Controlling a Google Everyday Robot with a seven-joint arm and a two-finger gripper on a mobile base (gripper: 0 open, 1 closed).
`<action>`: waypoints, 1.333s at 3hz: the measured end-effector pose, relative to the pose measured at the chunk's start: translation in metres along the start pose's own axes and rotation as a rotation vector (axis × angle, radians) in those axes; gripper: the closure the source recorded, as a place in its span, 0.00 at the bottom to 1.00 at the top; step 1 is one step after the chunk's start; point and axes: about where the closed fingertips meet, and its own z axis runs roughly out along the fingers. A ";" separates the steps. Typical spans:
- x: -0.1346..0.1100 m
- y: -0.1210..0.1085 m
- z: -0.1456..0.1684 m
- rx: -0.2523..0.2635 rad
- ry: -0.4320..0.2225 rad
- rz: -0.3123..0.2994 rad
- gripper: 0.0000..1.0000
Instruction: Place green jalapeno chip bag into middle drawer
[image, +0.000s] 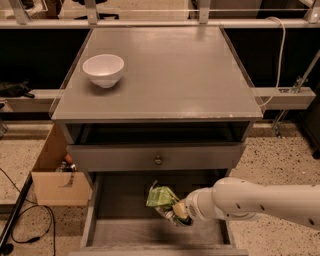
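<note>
Crumpled green jalapeno chip bag (161, 196), pinched in gripper (175, 213), over pulled-out grey middle drawer (129, 231)

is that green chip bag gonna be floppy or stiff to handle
Probably floppy: the green jalapeno chip bag looks crumpled where the gripper holds it over the middle drawer. Likely light, since it juts up unsupported. Its foil may be slippery.
</note>
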 end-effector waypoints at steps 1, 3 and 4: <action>-0.001 0.002 0.004 -0.001 0.002 -0.010 1.00; -0.013 -0.011 0.063 0.019 0.017 -0.057 1.00; -0.007 -0.025 0.089 0.029 0.023 -0.039 1.00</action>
